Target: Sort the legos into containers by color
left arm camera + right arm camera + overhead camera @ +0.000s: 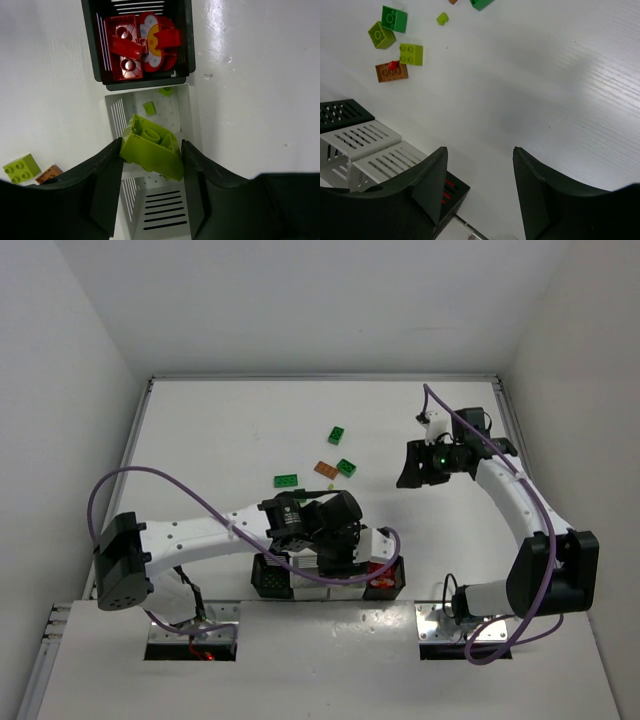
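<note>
Here the left fingers [102,185] pinch a yellow-green brick [152,150] from both sides, directly above a white container [114,112] in the row. The brick is tilted, with its hollow underside and round inner tube turned toward the wrist camera. Its long axis slants from upper left to lower right in that view, across the gap rather than along the fingers. Two tiny yellow-green bits [149,107] lie on that container's floor. Just beyond it, the black container [189,45] holds red legos [127,45], among them a round piece with a yellow and white face; how many are piled there is hard to count. A second white container [160,212] shows only its slotted wall low in the frame. On the counter [250,100] to the left sit a yellow-green lego [21,168], studs up, and an orange-brown lego [48,173] half hidden behind a finger.

The right fingers [427,187] are spread with nothing between them, over bare counter well apart from the loose legos [394,18]. From above, the left arm [200,530] covers most of the container row [270,580], and the held brick cannot be seen there.
</note>
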Controlling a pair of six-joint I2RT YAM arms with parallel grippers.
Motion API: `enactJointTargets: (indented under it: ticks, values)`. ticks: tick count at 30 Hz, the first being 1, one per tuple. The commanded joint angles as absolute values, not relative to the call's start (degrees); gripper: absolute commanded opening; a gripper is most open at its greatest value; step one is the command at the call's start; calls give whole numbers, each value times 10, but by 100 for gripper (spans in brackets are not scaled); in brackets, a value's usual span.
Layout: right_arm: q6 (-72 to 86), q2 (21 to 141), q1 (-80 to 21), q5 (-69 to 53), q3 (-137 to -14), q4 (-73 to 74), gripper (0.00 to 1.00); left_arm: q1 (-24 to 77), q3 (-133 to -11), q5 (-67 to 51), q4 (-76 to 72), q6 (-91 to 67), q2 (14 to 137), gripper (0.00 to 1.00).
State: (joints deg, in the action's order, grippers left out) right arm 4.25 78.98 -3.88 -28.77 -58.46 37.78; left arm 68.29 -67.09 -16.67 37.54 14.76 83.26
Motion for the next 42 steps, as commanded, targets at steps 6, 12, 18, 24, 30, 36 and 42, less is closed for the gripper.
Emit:
enactJointTargets:
  ticks: [6, 12, 18, 24, 30, 36, 42]
  values:
    - [30, 778, -37, -313, -577, 372, 56, 689, -679, -138, 360, 153, 840, 54]
    - [30, 773, -37, -313, -577, 367, 56, 684, -700, -149, 366, 147, 834, 61]
    - [30, 773, -37, -313, -577, 367, 56, 655, -728, -146, 364, 112, 823, 82]
    - [30, 773, -37, -313, -571, 367, 56, 500, -772, -90, 327, 3, 852, 75]
    - [30, 783, -37, -313, -577, 367, 56, 475, -760, -15, 342, -44, 928, 72]
    - [30, 783, -37, -313, -577, 367, 56, 465, -755, -46, 347, -12, 1003, 72]
    - [25, 788, -37, -313, -571, 367, 56, 437, -755, -59, 342, 39, 1041, 76]
